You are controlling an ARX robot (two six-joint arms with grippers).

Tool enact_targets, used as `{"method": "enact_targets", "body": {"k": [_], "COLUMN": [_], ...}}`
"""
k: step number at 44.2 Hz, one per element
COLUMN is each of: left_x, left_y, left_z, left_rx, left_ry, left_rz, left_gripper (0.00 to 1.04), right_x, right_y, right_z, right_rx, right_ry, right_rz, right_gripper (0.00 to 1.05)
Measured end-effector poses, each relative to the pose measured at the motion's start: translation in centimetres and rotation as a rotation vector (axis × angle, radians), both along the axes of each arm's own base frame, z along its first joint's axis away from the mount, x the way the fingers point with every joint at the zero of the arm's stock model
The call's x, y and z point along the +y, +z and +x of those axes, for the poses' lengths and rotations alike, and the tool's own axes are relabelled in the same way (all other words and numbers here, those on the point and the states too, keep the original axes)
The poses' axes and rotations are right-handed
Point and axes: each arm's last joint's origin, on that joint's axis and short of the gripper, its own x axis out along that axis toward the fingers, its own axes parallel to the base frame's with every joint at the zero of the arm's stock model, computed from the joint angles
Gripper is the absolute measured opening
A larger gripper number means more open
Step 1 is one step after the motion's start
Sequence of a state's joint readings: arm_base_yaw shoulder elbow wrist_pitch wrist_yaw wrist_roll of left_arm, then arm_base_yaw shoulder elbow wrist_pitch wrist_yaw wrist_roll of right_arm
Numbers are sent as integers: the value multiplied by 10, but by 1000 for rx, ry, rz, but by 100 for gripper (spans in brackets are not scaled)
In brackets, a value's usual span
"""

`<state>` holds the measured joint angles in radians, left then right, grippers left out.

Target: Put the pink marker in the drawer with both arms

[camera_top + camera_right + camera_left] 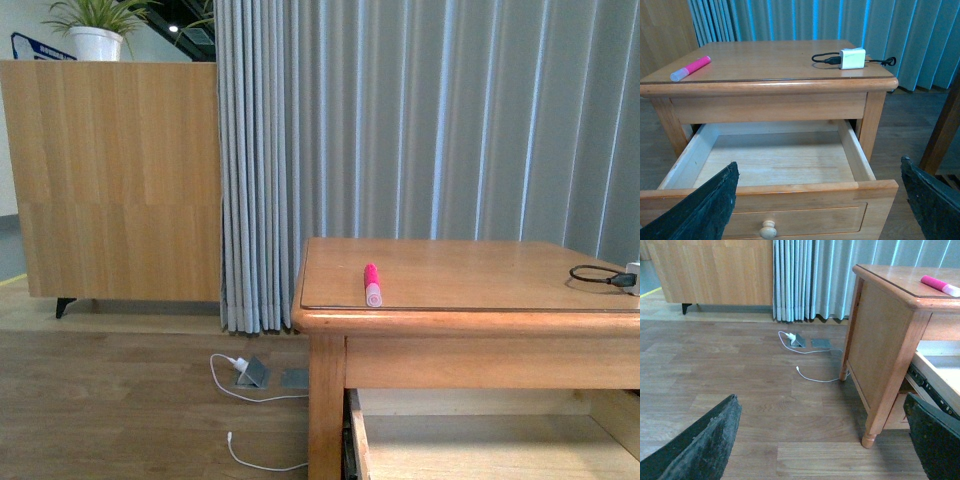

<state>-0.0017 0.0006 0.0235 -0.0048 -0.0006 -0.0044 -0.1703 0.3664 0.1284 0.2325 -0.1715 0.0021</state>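
The pink marker (371,284) lies on the nightstand top near its front left corner, pale cap toward me. It also shows in the left wrist view (940,286) and the right wrist view (690,68). The drawer (775,192) is pulled open and empty, light wood inside, round pale knob (768,229) on its front; part of it shows in the front view (480,440). My left gripper (825,440) is open, low over the floor left of the nightstand. My right gripper (820,200) is open in front of the open drawer. Neither arm shows in the front view.
A white charger block (852,58) with a black cable (597,275) sits on the nightstand's right side. A white cable (812,376) and floor sockets (799,341) lie on the wooden floor. Grey curtains (420,120) hang behind; a wooden cabinet (110,180) stands at the left.
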Motion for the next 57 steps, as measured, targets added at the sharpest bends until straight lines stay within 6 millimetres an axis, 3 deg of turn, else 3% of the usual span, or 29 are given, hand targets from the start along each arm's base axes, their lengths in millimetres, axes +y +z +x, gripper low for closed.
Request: {"method": "enact_targets", "body": {"k": [11, 14, 17, 20, 28, 36, 57], "left_x": [0, -1, -9, -17, -48, -89, -181], "left_y": [0, 1, 5, 18, 61, 83, 101], "left_z": [0, 2, 8, 21, 78, 147, 281], "left_rx": [0, -7, -5, 4, 31, 52, 69], "left_ry": [0, 108, 193, 145, -60, -236, -396], "left_rz": [0, -78, -165, -196, -127, -23, 28], "left_gripper": [99, 99, 99, 99, 99, 99, 99], "right_x": [0, 0, 0, 0, 0, 0, 0], "right_y": [0, 0, 0, 0, 0, 0, 0], "right_z": [0, 0, 0, 0, 0, 0, 0], "right_rx": [0, 0, -1, 0, 0, 0, 0], "right_ry": [-2, -2, -3, -2, -4, -4, -4], "right_rz": [0, 0, 0, 0, 0, 0, 0], "right_gripper": [96, 96, 96, 96, 96, 96, 96]}}
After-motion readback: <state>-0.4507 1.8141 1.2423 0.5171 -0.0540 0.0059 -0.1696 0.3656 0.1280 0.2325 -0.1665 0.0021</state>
